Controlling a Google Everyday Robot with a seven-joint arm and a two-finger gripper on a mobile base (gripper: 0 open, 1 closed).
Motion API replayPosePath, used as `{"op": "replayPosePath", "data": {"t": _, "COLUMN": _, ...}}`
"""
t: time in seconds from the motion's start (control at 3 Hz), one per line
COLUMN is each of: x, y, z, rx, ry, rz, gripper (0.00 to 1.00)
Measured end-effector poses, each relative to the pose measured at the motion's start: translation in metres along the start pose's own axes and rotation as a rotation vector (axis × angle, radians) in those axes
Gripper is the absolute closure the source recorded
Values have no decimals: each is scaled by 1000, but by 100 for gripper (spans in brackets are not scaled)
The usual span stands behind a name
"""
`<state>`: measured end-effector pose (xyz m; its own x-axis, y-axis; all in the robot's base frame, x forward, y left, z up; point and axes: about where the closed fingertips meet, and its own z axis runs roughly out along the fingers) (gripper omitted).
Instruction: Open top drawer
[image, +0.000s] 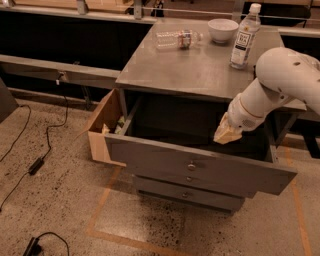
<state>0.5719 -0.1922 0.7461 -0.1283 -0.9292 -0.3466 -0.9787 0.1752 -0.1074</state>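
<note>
Seen from the floor, places given rel. to the table:
- Table (200, 70), metal: 1.
- Drawers, grey, under table top: 3, i.e. top drawer (150, 157) + 2 lower drawers (215, 199).
- Knobs (191, 166), round, on drawer fronts: 3.
- Bottles on table: 2, i.e. upright bottle (245, 36) and lying bottle (177, 39).
- Bowl (223, 30), white, on table: 1.
- Cardboard box (102, 131), on the floor against the table's side: 1.
- Cables (50, 127), on the floor beside the table: 2.
- Gripper (225, 136): 1, below the table's front edge, over the top drawer's tray.

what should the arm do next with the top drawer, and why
Probably lift the gripper up and back, clear of the wide grey top drawer: it already stands pulled far out, dark tray exposed, and the gripper hangs over the tray's right side, away from the small round metal knob.
</note>
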Motion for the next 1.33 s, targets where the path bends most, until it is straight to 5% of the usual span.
{"op": "replayPosePath", "data": {"t": 0.67, "x": 10, "y": -24, "z": 45, "rx": 55, "ry": 65, "rz": 24, "gripper": 100}}
{"op": "replayPosePath", "data": {"t": 1.33, "x": 17, "y": -19, "z": 86, "rx": 69, "ry": 75, "rz": -14, "gripper": 100}}
